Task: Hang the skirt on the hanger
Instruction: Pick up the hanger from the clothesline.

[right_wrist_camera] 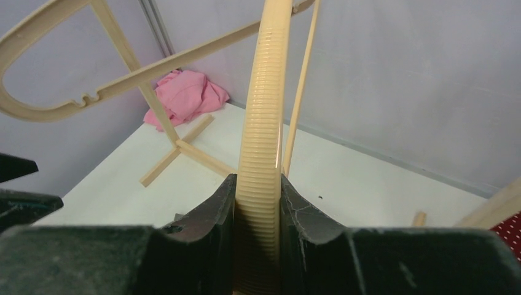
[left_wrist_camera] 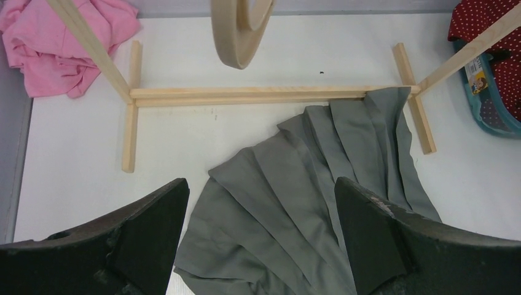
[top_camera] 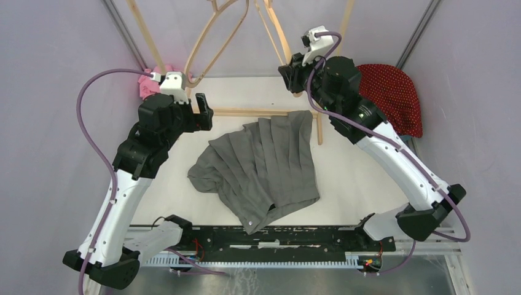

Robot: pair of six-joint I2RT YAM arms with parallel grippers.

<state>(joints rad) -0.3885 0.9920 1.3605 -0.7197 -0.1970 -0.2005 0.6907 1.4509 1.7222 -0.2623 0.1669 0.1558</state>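
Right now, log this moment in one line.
left gripper open above grey pleated skirt | right gripper shut on ribbed beige hanger

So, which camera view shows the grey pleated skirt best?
Top external: the whole grey pleated skirt is visible. Left wrist cuts off its near part; right wrist, filled by the cream ribbed hanger, shows almost none.

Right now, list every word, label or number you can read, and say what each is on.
Nothing legible.
Small tag on the teal basket: print too blurred to read.
No markings show on the skirt, hanger or wooden rack.
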